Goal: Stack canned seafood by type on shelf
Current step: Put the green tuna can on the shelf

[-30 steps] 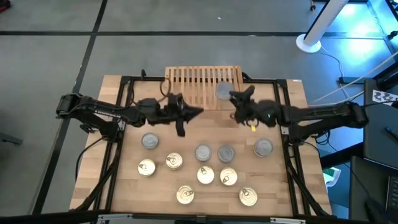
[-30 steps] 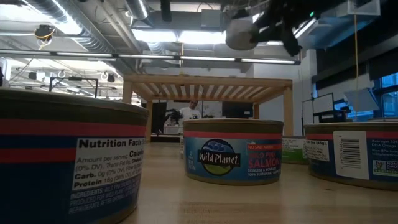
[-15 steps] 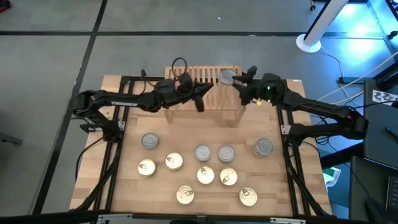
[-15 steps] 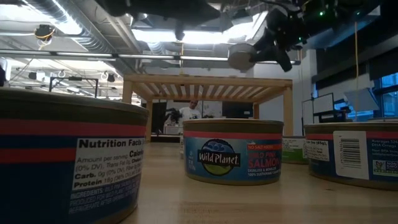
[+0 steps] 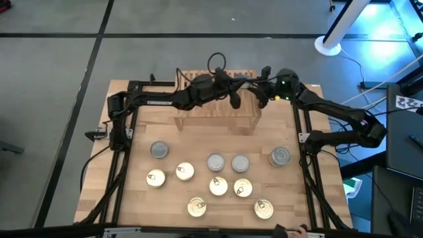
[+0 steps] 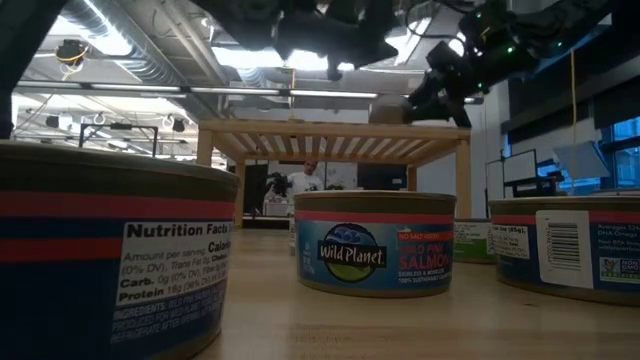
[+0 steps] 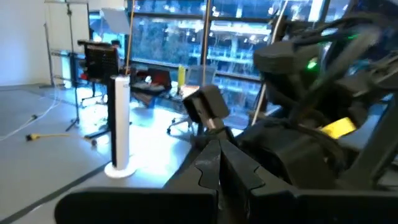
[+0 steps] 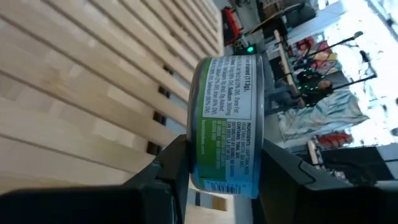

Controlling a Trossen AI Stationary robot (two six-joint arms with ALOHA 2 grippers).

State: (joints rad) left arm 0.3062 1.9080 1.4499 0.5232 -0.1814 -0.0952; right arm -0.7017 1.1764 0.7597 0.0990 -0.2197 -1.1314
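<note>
The shelf [image 5: 198, 92] stands at the table's far middle, its slatted top [image 8: 74, 93] bare. My right gripper [image 5: 259, 92] reaches in from the right and is shut on a can [image 8: 227, 112] with a green and blue label. The can [image 6: 390, 108] sits at the right end of the shelf top; whether it rests on the slats cannot be told. My left gripper [image 5: 236, 100] hangs shut over the shelf beside it, holding nothing [image 7: 219, 163]. Several cans stand on their bases on the table: silver lids [image 5: 215, 162], gold lids [image 5: 218, 186]. My right gripper pinches the can between its two fingers, one finger [image 8: 174, 165] on the flat face turned toward the slats and the other on the opposite flat face, at the rim [image 8: 194, 163] nearest the wrist. The fingers come nearly level from the table's right. The can stays level.
The two arms cross close together over the shelf's right half. A silver-lidded can [image 5: 279, 157] stands near the right edge, another [image 5: 158, 150] at the left. Bare tabletop lies between the shelf and the can rows. Big cans [image 6: 100, 260] fill the low view's foreground.
My right gripper has carried the can toward the far edge and down, from well above the shelf front to the level of the shelf top at its right end. My left gripper, still shut, has swung toward the right and far, from the shelf's left front to over the shelf.
</note>
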